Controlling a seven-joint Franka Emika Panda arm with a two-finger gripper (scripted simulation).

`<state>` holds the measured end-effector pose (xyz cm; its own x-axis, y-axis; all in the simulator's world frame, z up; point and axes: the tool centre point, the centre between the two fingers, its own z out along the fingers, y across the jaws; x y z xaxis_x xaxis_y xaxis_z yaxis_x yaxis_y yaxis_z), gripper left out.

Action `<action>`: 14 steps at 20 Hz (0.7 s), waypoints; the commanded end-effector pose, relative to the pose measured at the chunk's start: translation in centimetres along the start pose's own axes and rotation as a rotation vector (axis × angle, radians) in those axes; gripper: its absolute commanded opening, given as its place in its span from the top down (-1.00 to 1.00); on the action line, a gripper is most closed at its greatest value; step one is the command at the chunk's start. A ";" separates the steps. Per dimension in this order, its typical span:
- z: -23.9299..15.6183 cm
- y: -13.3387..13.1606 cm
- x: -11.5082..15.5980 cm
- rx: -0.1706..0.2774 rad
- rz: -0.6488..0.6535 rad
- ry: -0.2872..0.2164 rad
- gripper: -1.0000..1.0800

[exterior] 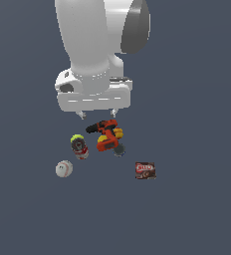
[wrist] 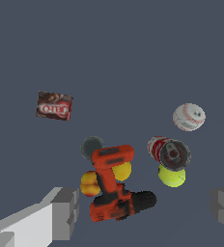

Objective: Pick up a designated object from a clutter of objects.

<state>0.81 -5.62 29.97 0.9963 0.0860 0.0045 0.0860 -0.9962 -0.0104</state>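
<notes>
The white baseball (exterior: 63, 169) (wrist: 189, 116) lies on the dark floor at the exterior view's left, apart from the other items. Beside it lies a red can (exterior: 79, 147) (wrist: 168, 152) with a green-yellow ball at its top. The orange-red power drill (exterior: 106, 135) (wrist: 113, 184) lies in the middle, with small yellow and orange items against it. A dark red-brown box (exterior: 145, 170) (wrist: 54, 105) rests at the exterior view's right. My gripper (exterior: 97, 113) (wrist: 145, 212) hangs open above the drill, well off the floor, holding nothing. Its fingers (wrist: 65, 212) stand wide apart.
The arm's large white body (exterior: 95, 50) fills the upper middle of the exterior view. A grey round part (wrist: 91, 146) sits at the drill's base. The floor is flat dark grey with no edges in view.
</notes>
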 end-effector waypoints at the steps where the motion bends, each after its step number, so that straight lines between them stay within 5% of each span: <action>1: 0.6 0.7 0.5 -0.001 -0.035 0.000 -0.92; 14: 5.5 5.6 3.6 -0.005 -0.285 -0.002 -0.92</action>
<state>4.48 -10.26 25.10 0.9428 0.3332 0.0042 0.3332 -0.9428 -0.0045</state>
